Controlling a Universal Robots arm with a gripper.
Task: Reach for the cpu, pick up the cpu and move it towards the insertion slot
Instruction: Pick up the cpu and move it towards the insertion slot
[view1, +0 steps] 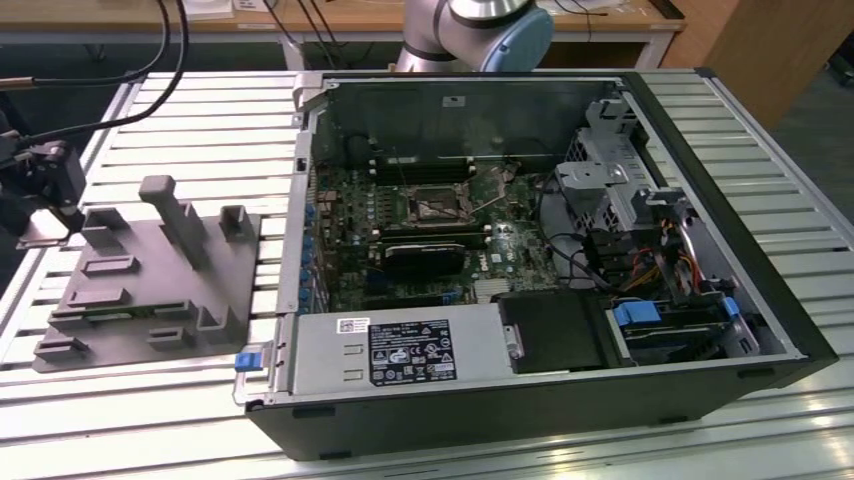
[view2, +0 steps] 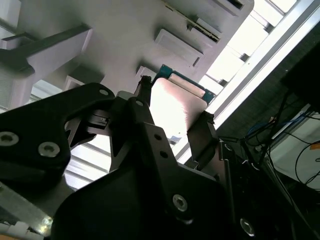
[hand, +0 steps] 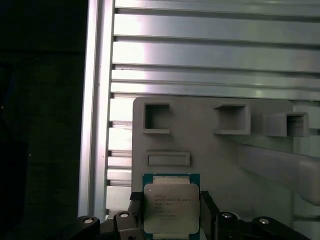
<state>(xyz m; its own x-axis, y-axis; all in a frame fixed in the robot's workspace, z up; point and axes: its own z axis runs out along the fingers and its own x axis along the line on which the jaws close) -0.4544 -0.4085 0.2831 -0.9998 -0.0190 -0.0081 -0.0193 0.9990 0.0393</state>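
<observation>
Your gripper (view2: 175, 100) sat closed on two sides of the cpu (hand: 171, 207), over the grey block (view1: 147, 290). You were at the pick-up, I judged. The insertion slot (view1: 438, 203) lay well apart, so the next move called for a straight lift clear of the block's posts.

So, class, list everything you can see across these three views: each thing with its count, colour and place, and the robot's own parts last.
cpu: one, silvery top with green rim, at the grey fixture block, between the gripper's fingers.
grey fixture block: one, grey, upright posts, on the table at the exterior view's left.
computer case: one, black, open, on the table.
insertion slot: one, metal frame with dark centre, on the board inside the case.
silver box: one, labelled, in the case.
table: one, silver, slatted.
arm: one, grey and pale blue, behind the case.
gripper: one, black, shut on the cpu.
</observation>
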